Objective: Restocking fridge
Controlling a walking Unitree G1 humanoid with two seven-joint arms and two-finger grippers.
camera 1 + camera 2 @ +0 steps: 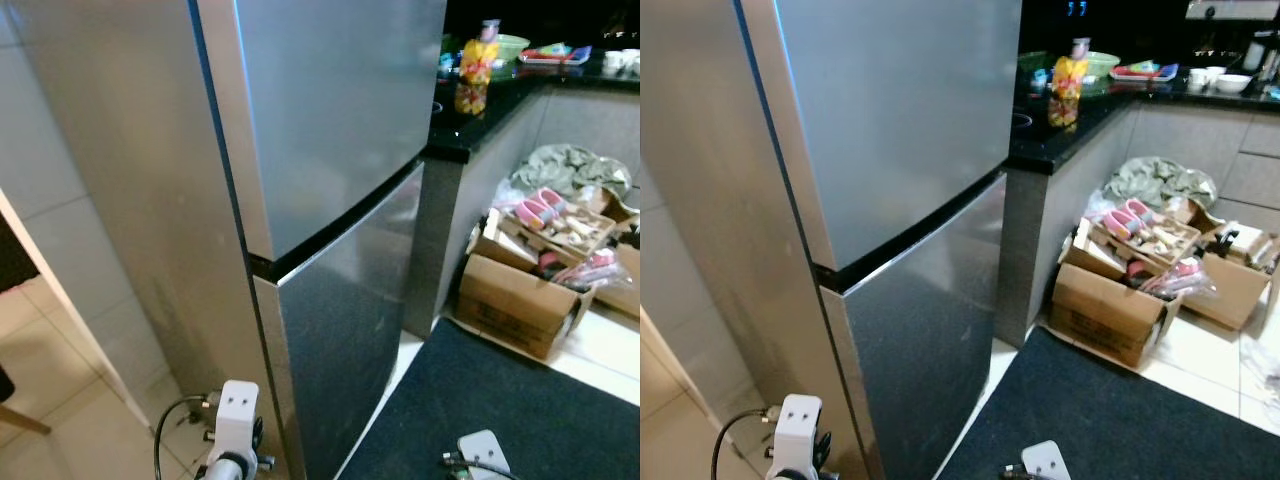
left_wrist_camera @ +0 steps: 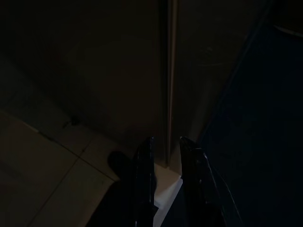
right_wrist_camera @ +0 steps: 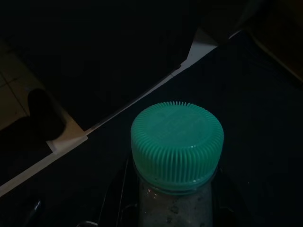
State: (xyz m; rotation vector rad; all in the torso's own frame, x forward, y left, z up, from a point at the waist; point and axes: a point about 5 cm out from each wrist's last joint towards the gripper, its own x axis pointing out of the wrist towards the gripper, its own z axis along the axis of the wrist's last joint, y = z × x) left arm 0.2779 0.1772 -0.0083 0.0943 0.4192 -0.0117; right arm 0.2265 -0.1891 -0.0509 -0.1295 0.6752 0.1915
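A green-capped bottle [image 3: 176, 156] is being gripped by the right jaws; left jaws [image 2: 166, 156] are being held slightly parted, empty. Fridge [image 1: 330, 200] doors are closed; bottle could be dropped during opening.

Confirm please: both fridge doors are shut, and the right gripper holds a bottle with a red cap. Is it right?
Not quite. The cap is green, not red, as the right wrist view shows. The bottle sits in the right gripper, and the fridge doors are shut.
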